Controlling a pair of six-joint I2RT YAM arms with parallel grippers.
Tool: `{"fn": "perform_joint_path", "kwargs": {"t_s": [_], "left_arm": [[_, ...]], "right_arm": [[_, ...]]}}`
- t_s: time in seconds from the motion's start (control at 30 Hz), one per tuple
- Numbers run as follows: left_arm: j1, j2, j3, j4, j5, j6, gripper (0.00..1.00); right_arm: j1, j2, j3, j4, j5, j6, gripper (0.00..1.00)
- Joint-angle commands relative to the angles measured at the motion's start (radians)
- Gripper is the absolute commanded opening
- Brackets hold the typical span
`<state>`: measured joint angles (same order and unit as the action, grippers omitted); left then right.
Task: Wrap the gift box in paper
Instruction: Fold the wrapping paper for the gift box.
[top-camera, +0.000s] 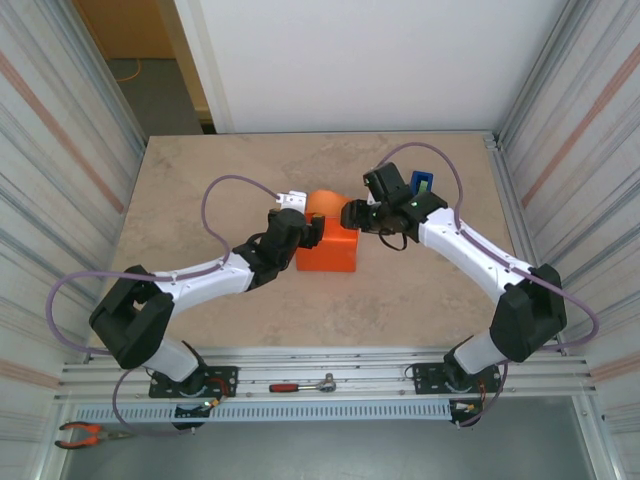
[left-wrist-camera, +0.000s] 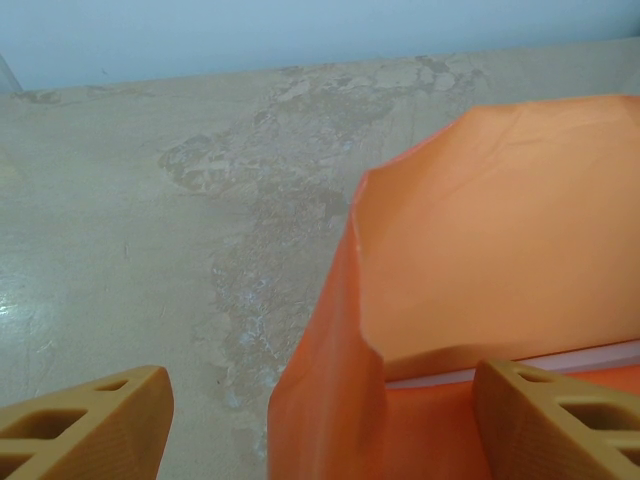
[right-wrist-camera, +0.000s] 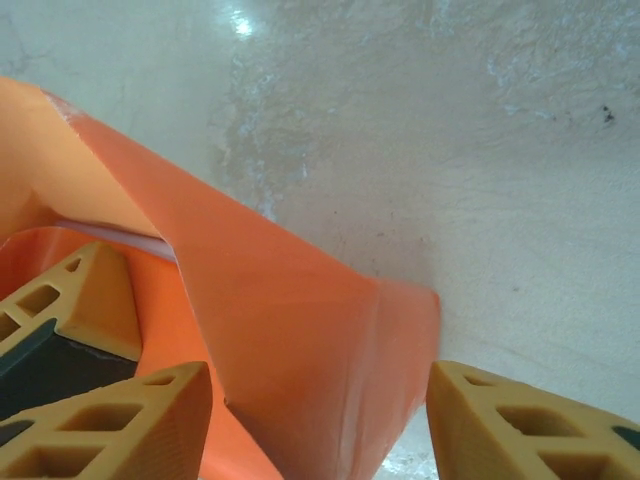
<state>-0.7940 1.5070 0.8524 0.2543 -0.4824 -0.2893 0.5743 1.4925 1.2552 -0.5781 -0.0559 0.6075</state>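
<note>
The gift box (top-camera: 328, 256) sits mid-table as a low orange block, with the orange paper (top-camera: 321, 204) standing up in a curled flap at its far side. My left gripper (top-camera: 303, 226) is at the box's back left. In the left wrist view its fingers (left-wrist-camera: 555, 420) stand wide apart, open, astride a raised corner fold of paper (left-wrist-camera: 500, 230) without pressing it. My right gripper (top-camera: 353, 215) is at the back right. Its jaws are open around a folded paper flap (right-wrist-camera: 290, 330); the left finger (right-wrist-camera: 110, 425) is against it, while the right one stands slightly clear.
A blue tape dispenser (top-camera: 423, 183) stands behind the right arm's wrist. A red-handled tool (top-camera: 300, 385) lies on the front rail and pliers (top-camera: 85, 433) at the bottom left. Corrugated walls close both sides of the table (top-camera: 200, 180).
</note>
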Motion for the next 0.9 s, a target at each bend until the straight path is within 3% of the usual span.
{"fn": "perform_joint_path", "kwargs": {"t_s": [0.0, 0.1, 0.2, 0.23, 0.27, 0.3, 0.37, 0.4, 0.43, 0.47, 0.5, 0.6, 0.63, 0.67, 0.7, 0.73, 0.8, 0.83, 0.87], "left_arm": [[-0.008, 0.025, -0.017, -0.022, -0.022, -0.006, 0.79], [-0.008, 0.030, -0.016, -0.020, -0.022, -0.007, 0.79], [-0.008, 0.032, -0.015, -0.018, -0.022, -0.007, 0.79], [-0.008, 0.032, -0.017, -0.017, -0.022, -0.008, 0.79], [-0.008, 0.032, -0.016, -0.016, -0.022, -0.007, 0.79], [-0.008, 0.032, -0.016, -0.015, -0.023, -0.008, 0.79], [-0.008, 0.033, -0.018, -0.015, -0.023, -0.008, 0.79], [-0.009, 0.033, -0.019, -0.014, -0.023, -0.008, 0.79], [-0.010, 0.033, -0.019, -0.013, -0.023, -0.010, 0.79], [-0.010, 0.033, -0.021, -0.012, -0.024, -0.010, 0.79], [-0.009, 0.033, -0.022, -0.012, -0.025, -0.012, 0.79], [-0.009, 0.034, -0.023, -0.010, -0.027, -0.012, 0.79], [-0.010, 0.033, -0.025, -0.010, -0.026, -0.012, 0.79], [-0.009, 0.033, -0.026, -0.009, -0.029, -0.011, 0.79], [-0.010, 0.033, -0.025, -0.009, -0.027, -0.012, 0.79], [-0.010, 0.033, -0.027, -0.007, -0.027, -0.012, 0.79], [-0.010, 0.033, -0.027, -0.006, -0.027, -0.013, 0.79], [-0.009, 0.033, -0.027, -0.005, -0.027, -0.012, 0.79], [-0.010, 0.033, -0.027, -0.005, -0.027, -0.012, 0.79]], "right_arm": [[-0.020, 0.013, 0.036, -0.030, -0.019, -0.024, 0.35], [-0.024, 0.018, 0.048, -0.034, -0.030, -0.034, 0.00], [-0.026, 0.024, 0.067, -0.047, -0.038, -0.041, 0.00], [-0.027, 0.025, 0.073, -0.051, -0.038, -0.041, 0.14], [-0.027, 0.026, 0.081, -0.056, -0.038, -0.043, 0.37], [-0.029, 0.028, 0.088, -0.062, -0.038, -0.044, 0.48], [-0.033, 0.033, 0.101, -0.070, -0.042, -0.046, 0.50], [-0.035, 0.036, 0.106, -0.071, -0.046, -0.047, 0.45], [-0.036, 0.038, 0.111, -0.071, -0.052, -0.049, 0.33], [-0.037, 0.040, 0.115, -0.072, -0.054, -0.049, 0.11], [-0.037, 0.045, 0.122, -0.075, -0.053, -0.050, 0.00], [-0.037, 0.056, 0.139, -0.079, -0.058, -0.053, 0.00], [-0.036, 0.059, 0.145, -0.082, -0.058, -0.053, 0.00], [-0.038, 0.064, 0.153, -0.087, -0.058, -0.054, 0.22], [-0.037, 0.070, 0.163, -0.094, -0.057, -0.055, 0.49], [-0.037, 0.076, 0.172, -0.100, -0.055, -0.055, 0.60], [-0.038, 0.087, 0.190, -0.111, -0.059, -0.058, 0.60], [-0.037, 0.089, 0.191, -0.109, -0.063, -0.060, 0.53], [-0.037, 0.089, 0.191, -0.105, -0.069, -0.061, 0.35]]}}
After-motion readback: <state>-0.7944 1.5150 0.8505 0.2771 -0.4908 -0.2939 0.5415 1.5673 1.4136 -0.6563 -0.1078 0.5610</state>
